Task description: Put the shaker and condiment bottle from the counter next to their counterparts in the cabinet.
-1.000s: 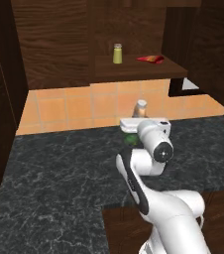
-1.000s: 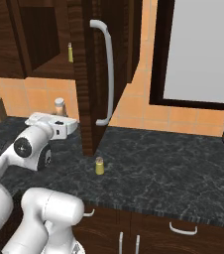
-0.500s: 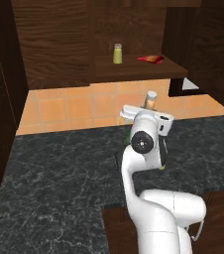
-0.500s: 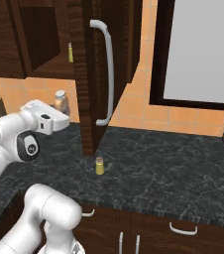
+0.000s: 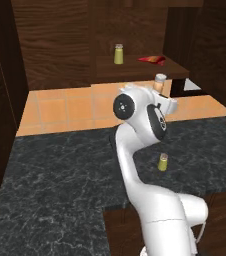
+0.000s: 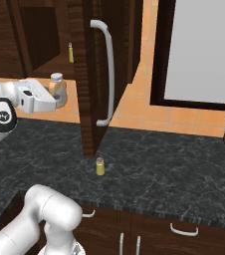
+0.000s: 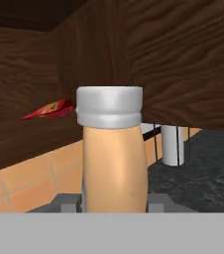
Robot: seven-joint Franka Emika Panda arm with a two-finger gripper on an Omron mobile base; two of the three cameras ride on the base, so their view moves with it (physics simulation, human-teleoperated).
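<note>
Just below the cabinet (image 5: pixel 60 45) shelf, the gripper (image 6: pixel 59 97) held the bottle (image 6: pixel 57 88), its jaws clamped on the peach body low down, so the paler neck and cap stood clear above them. The bottle was upright and well off the desk (image 5: pixel 60 175); in the hand view (image 7: pixel 113 154) it stood square between the fingertips (image 7: pixel 67 202), cap up. That low side grip looked chosen to leave the base free for setting down on the shelf board.

On the shelf lay the red bottle (image 5: pixel 152 59) on its side, near the front right edge, with the matching shaker (image 5: pixel 118 54) upright to its left, the two apart. The held bottle was near the shelf's front edge, roughly below the red one, which I judge was the intended neighbour.

The second shaker (image 5: pixel 162 162) stood alone on the desk, near the foot of the open cabinet door (image 6: pixel 92 74) in the right base view, untouched. By my reading, the first half of the task was under way and the shaker's turn was not yet begun. The door edge sat close beside the gripper's path and could be clipped.
</note>
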